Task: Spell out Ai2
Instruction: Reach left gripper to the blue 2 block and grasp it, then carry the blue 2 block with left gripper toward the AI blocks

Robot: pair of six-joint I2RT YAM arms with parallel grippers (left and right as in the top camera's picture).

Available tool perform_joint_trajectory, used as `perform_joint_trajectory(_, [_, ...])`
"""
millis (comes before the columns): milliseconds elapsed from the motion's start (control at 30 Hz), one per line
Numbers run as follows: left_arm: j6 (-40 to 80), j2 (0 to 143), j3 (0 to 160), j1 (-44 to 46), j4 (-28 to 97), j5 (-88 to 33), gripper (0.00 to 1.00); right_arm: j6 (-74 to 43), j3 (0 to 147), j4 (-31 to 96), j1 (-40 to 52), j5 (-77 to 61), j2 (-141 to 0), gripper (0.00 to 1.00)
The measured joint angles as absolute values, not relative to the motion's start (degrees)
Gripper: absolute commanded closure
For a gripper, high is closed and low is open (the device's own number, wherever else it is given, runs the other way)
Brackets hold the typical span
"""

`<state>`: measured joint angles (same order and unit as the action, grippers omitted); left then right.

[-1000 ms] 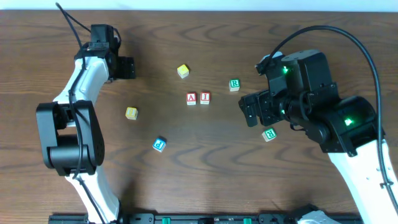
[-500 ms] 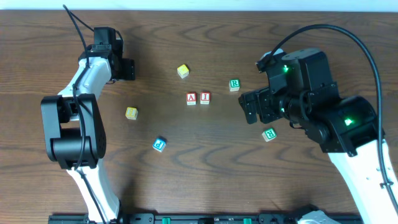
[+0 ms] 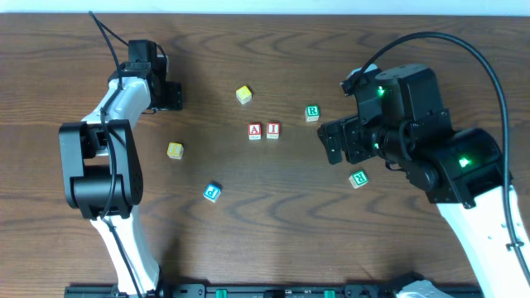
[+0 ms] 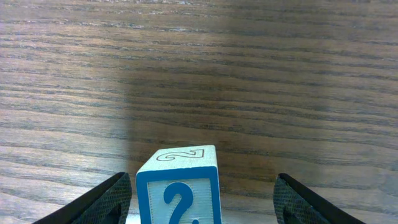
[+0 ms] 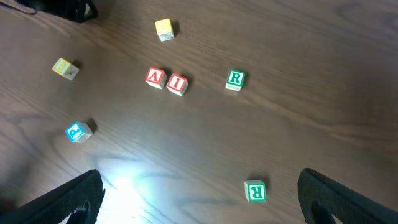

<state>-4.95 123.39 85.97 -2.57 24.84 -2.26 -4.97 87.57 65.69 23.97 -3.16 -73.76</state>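
Note:
A blue block with "2" on top and "?" on its front stands on the table between the open jaws of my left gripper, close to the left finger. In the overhead view the left gripper hides this block. The red A block and red I block sit side by side at the table's middle, and also show in the right wrist view as the A block and the I block. My right gripper is open and empty, held above the table.
A yellow block lies behind the red pair and another yellow block to the left. A blue P block lies front left. One green R block is right of the I, another under the right arm.
My left arm has shifted slightly to the right and forward. The right arm and the blocks have not moved.

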Motion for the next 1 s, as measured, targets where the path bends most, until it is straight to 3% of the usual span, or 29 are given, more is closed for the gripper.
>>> perform_joint_trajectory(433, [-4.1,123.4,86.0,-2.6,22.5,-2.6,0.52,-5.0,87.6,65.7,24.0,-2.9,-73.8,0.01])
perform_joint_trajectory(600, [-4.0,123.4,86.0,-2.6,23.4,-2.1,0.54,-5.0,87.6,65.6,24.0,-2.5,-73.8,0.01])
perform_joint_trajectory(1000, [-2.9,123.4,86.0,-2.6,23.7,-1.2,0.7,-5.0,87.6,65.3,24.0,-2.3,-73.8,0.01])
